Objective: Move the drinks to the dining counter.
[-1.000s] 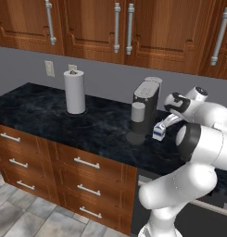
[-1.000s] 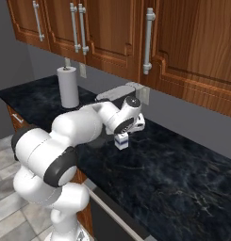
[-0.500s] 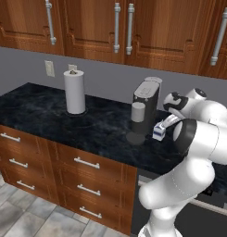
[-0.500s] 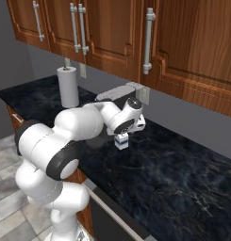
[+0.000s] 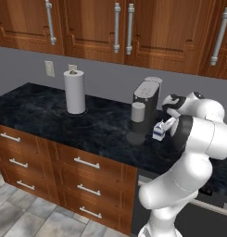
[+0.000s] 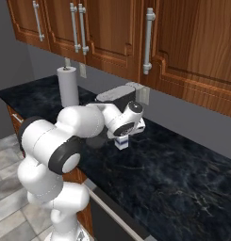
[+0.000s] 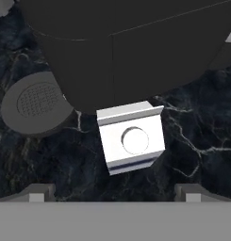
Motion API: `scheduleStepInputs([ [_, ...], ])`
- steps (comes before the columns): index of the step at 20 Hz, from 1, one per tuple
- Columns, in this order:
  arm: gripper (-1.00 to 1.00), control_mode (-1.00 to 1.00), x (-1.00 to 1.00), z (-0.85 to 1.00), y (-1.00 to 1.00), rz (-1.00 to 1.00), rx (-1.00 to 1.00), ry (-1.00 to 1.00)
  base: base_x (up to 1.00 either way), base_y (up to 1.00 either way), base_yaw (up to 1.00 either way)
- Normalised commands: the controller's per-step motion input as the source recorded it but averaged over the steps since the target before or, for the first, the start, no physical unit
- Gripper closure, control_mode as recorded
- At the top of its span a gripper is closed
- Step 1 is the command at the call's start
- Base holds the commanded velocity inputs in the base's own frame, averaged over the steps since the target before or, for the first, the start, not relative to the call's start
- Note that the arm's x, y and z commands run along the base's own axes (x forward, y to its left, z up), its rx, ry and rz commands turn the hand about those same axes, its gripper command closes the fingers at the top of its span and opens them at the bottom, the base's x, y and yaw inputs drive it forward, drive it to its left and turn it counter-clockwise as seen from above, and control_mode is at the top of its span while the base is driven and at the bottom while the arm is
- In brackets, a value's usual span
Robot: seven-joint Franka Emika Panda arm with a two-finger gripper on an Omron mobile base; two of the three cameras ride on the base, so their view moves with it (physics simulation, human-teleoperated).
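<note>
The jaws (image 7: 115, 192) hang wide open and empty above the white-and-blue carton (image 7: 131, 137), which stands on the black surface (image 5: 101, 127) just right of the coffee machine (image 5: 144, 109).

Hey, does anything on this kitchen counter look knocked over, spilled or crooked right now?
Nothing stands out. The small carton stands upright beside the coffee machine, the paper-towel roll is upright, and the counter shows no spill.

One carton (image 7: 131, 141), one paper-towel roll (image 5: 74, 92).
</note>
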Motion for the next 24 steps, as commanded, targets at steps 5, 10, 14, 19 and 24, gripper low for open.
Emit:
scheduleStepInputs([
  [5,-1.00,-1.00,0.12,-0.11,0.00,0.05,0.00,0.00,0.00,0.00,0.00],
  [10,-1.00,-1.00,0.21,-0.04,0.00,0.02,0.00,0.00,0.00,0.00,0.00],
  [14,-1.00,-1.00,0.19,0.00,0.00,0.00,0.00,0.00,0.00,0.00,0.00],
  [19,-1.00,-1.00,0.02,-0.05,0.00,0.00,0.00,0.00,0.00,0.00,0.00],
  [24,-1.00,-1.00,0.00,-0.19,0.00,0.02,0.00,0.00,0.00,0.00,0.00],
])
